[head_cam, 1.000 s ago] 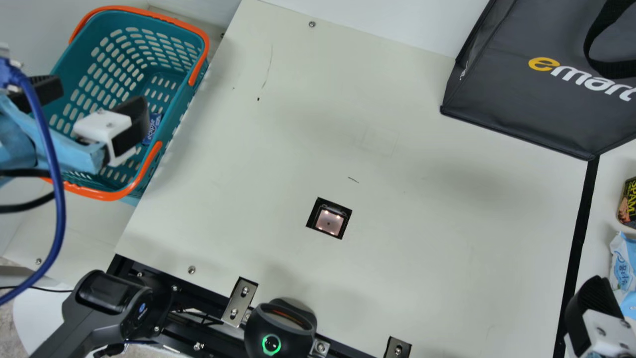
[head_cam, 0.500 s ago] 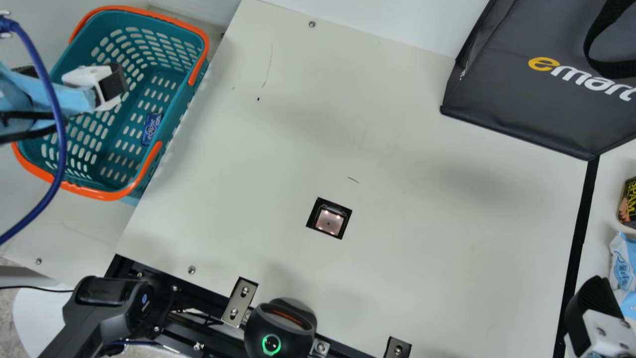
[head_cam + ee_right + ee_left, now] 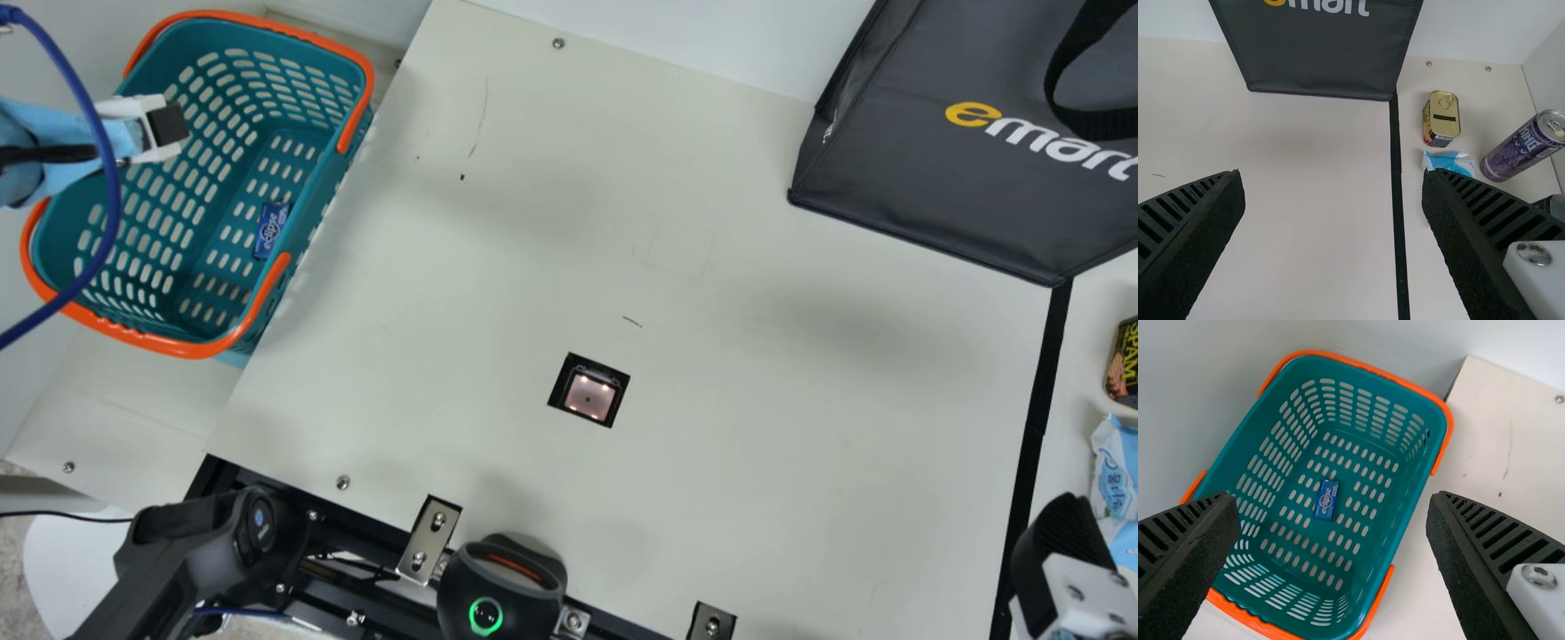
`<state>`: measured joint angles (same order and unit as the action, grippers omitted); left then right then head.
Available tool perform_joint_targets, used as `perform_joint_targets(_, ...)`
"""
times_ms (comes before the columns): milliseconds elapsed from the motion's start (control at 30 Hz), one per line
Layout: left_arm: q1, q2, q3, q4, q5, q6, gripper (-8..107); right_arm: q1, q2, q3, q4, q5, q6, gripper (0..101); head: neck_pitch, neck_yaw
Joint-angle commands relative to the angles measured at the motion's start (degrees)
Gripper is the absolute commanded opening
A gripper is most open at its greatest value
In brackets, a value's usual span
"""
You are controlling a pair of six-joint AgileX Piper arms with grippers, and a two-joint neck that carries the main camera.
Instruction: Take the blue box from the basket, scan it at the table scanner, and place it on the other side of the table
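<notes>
Blue box (image 3: 271,229) lies inside basket (image 3: 185,348), grasp not yet done. Left gripper (image 3: 1333,501) at basket: jaws apart, empty. Right gripper (image 3: 1333,179) also released, holding nothing. All main steps remain, I judge: picking, scanning at scanner (image 3: 589,396), placing across table (image 3: 800,444).

box (image 3: 271,229) in basket (image 3: 331,178), left | scanner (image 3: 589,396) in table (image 3: 756,444) | bag (image 3: 916,178) right, behind

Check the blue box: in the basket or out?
In: the main and left wrist views show the blue box lying on the floor of the basket.
</notes>
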<state>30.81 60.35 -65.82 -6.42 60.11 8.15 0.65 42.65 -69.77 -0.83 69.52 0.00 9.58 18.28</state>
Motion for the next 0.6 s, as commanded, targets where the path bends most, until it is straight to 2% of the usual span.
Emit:
perform_joint_targets(0, 1.17, 1.56, -0.05, -0.79, -0.03, 2.93, 90, 0.00, 0.00, 0.00, 0.00, 0.00, 0.00, 95, -1.66, 0.14)
perform_joint_targets(267, 3.78, 8.34, -0.60, -3.11, -1.20, 9.85, 90, 0.00, 0.00, 0.00, 0.00, 0.14, 0.00, 95, -1.66, 0.14)
perform_joint_targets(567, 3.56, 17.31, -2.85, -2.98, -3.05, 13.29, 90, 0.00, 0.00, 0.00, 0.00, 0.12, 0.00, 95, -1.66, 0.14)
